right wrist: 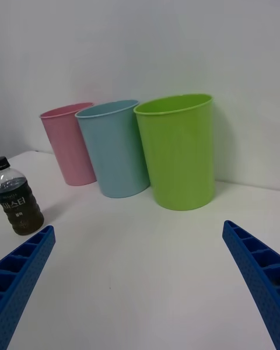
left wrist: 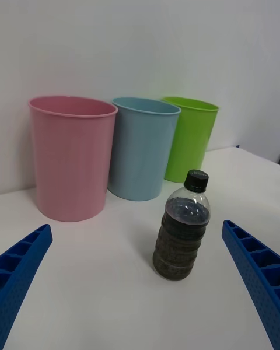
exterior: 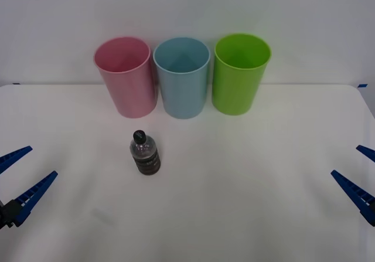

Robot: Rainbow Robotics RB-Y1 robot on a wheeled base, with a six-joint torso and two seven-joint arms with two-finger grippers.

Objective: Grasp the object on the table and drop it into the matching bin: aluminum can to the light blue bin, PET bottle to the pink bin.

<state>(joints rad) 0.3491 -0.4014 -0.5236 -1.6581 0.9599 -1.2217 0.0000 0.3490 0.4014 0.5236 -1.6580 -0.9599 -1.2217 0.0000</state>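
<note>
My left end effector (exterior: 19, 176) waits spread wide at 8 o'clock, the right end effector (exterior: 361, 177) spread at 4. The small clear plastic bottle with black cap (exterior: 145, 153) stands upright mid-counter (exterior: 246, 203), near the tall pink plastic bin (exterior: 125, 76) at 11. It's narrow: 1 clumsy finger nudge topples it.

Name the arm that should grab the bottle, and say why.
Left. The bottle stands left of centre, in front of the pink bin, nearer the open left pincer. The right pincer, also open, sits at the far side of the table.
</note>
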